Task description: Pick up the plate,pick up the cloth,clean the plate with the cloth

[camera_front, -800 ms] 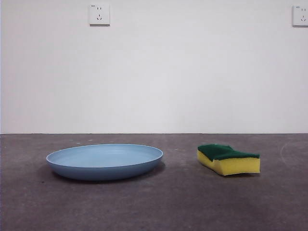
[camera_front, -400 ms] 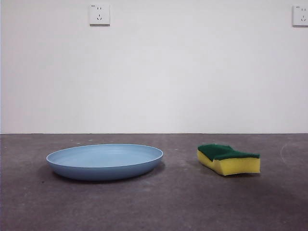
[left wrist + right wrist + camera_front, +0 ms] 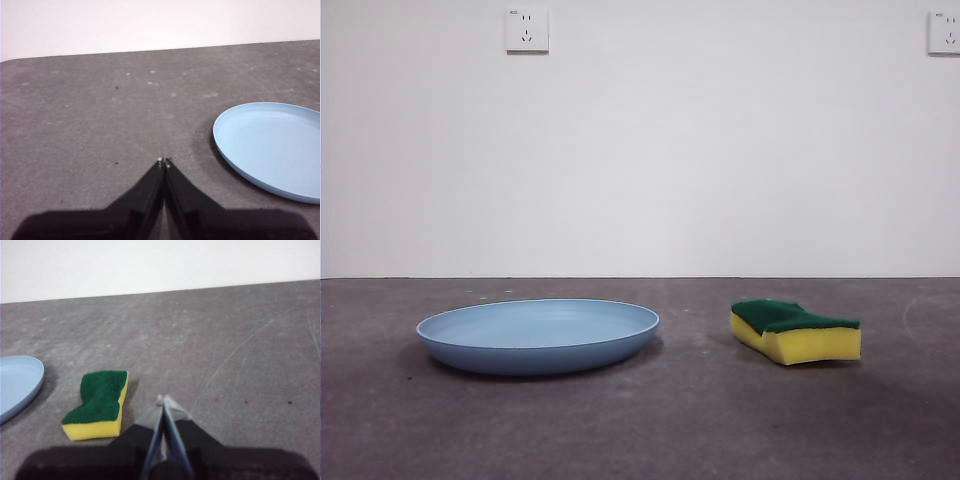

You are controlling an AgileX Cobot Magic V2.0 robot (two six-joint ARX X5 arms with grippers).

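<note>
Light-blue plate [image 3: 538, 335] sits flat on the grey bench [image 3: 680, 420], w/ the yellow-green sponge [image 3: 795, 331] well apart from it, green scouring layer up. Two wall sockets [image 3: 526, 29] on the white wall behind.

Left gripper [image 3: 164, 161] hangs over bare bench near the plate's [image 3: 274, 147] rim, not touching it; fingers [image 3: 150, 185] pressed together, holding nothing.

Right gripper [image 3: 164, 401] is well short of the sponge [image 3: 98, 404], no contact; fingers [image 3: 172, 427] closed tip to tip, empty. Plate edge [image 3: 17, 385] shows left of the sponge.
</note>
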